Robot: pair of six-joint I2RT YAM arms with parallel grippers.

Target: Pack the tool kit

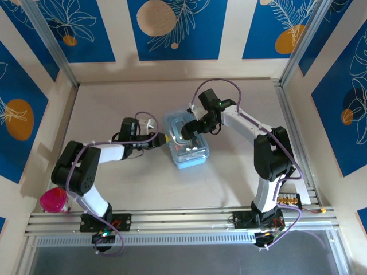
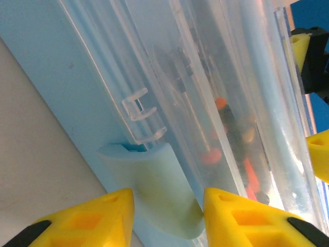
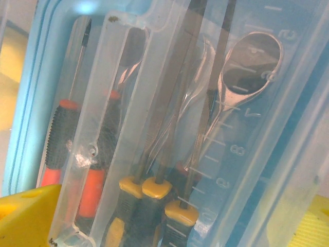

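At table (image 1: pixel 114 103) centre we find the tool kit (image 1: pixel 187 146), translucent blue, clear lid (image 3: pixel 247 154) over screwdrivers (image 3: pixel 60 136). Left gripper (image 2: pixel 169 206) narrowly flanks its latch (image 2: pixel 164 185), grip undetermined; right gripper (image 3: pixel 169 221) spread wide above.

Lies flat mid-tabletop (image 1: pixel 143 189) as a translucent light-blue case (image 1: pixel 192 159), clear lid (image 3: pixel 241 154) over red-and-black-handled screwdrivers (image 3: pixel 59 139), yellow-collared drivers (image 3: pixel 157 188) and a shiny spoon (image 3: pixel 250 67) packed side by side lengthwise, pale-blue latch (image 2: pixel 164 190) on its side wall.
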